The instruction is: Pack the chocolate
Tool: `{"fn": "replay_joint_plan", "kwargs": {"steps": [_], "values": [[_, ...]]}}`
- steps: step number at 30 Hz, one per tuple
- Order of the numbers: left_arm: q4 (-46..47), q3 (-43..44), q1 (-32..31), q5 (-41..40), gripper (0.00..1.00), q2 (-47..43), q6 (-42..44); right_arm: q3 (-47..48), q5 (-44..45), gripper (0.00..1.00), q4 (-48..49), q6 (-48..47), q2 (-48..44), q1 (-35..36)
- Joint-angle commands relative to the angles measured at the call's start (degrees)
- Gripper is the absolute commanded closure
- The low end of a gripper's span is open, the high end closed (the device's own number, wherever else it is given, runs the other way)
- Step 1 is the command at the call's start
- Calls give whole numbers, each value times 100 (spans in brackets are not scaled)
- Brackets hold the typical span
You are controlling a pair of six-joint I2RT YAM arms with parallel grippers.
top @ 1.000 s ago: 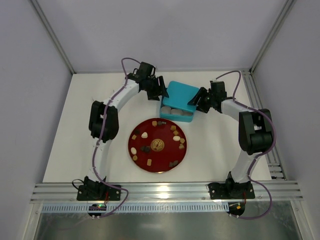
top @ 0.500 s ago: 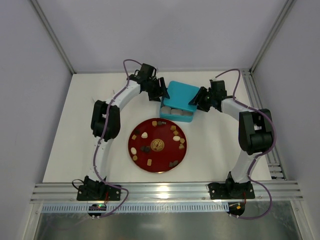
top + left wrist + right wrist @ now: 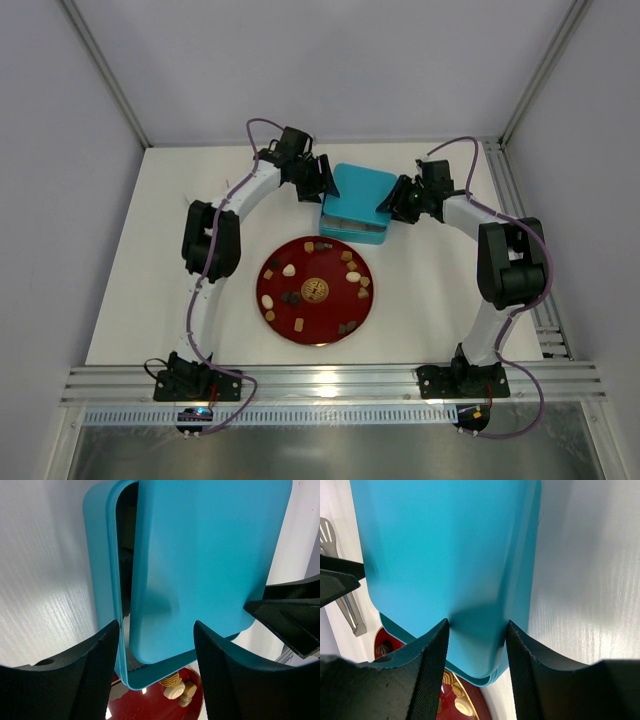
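On the white surface [image 3: 130, 250] the round red plate [image 3: 268, 305] lies in the middle, and just past its far rim stands the teal box [image 3: 350, 235], its lid [image 3: 360, 190] lying on top, shifted so that a dark slit shows along one side in the left wrist view. The left gripper [image 3: 322, 182] sits at the box's left end, jaws apart around a lid corner. The right gripper [image 3: 392, 204] straddles the lid's right edge, clamped or not I cannot tell, while the chocolate [image 3: 352, 277] lies scattered on the plate in dark, tan and cream pieces around a gold emblem [image 3: 316, 289].
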Motion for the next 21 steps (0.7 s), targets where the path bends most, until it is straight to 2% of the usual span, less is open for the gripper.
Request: {"fn": "replay_joint_plan", "kwargs": {"steps": [1, 21], "values": [[123, 215, 34, 44, 39, -8, 108, 125, -205, 50, -135, -158, 15, -21], [79, 171, 34, 79, 40, 10, 125, 98, -1093, 51, -275, -404, 94, -214]]}}
